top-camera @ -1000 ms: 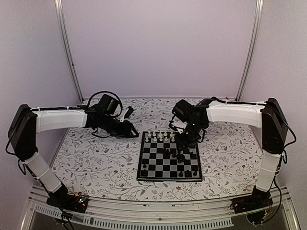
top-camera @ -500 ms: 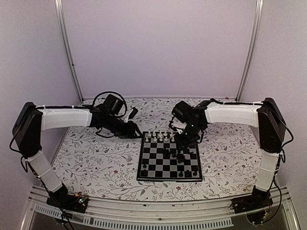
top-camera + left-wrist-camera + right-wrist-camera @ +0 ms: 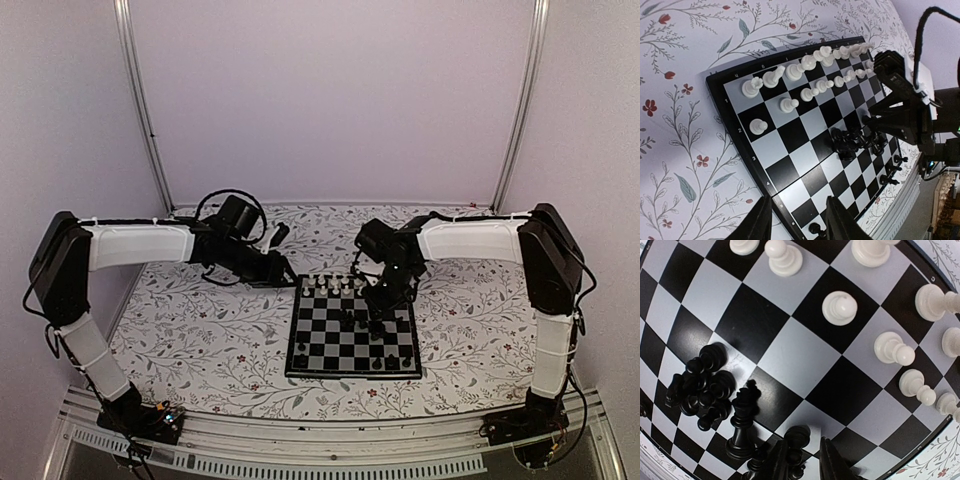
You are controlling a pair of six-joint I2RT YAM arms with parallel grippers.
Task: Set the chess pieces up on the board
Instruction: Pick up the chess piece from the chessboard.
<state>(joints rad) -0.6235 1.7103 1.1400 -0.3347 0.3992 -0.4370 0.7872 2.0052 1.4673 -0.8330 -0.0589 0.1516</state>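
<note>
The board (image 3: 325, 345) lies in the middle of the table. White chess pieces (image 3: 335, 285) fill its two far rows, also seen in the left wrist view (image 3: 810, 62). A heap of black pieces (image 3: 355, 320) lies near the board's middle, and a few black pieces (image 3: 376, 362) stand on the near row. My right gripper (image 3: 805, 442) is low over the board with a black pawn (image 3: 799, 436) between its fingers. The pawn is against one finger and a gap shows at the other. A black king (image 3: 742, 425) lies beside it. My left gripper (image 3: 799, 200) hovers open and empty over the board's left rim (image 3: 747, 167).
The floral table cover (image 3: 200, 330) surrounds the board. Both forearms reach in from the sides, with the left gripper (image 3: 278, 268) at the board's far left corner and the right gripper (image 3: 378, 305) over its right half. A rail (image 3: 300, 455) runs along the near edge.
My right gripper's fingers have narrowed around the black pawn and lowered toward the board. My left arm has moved a little to the right.
</note>
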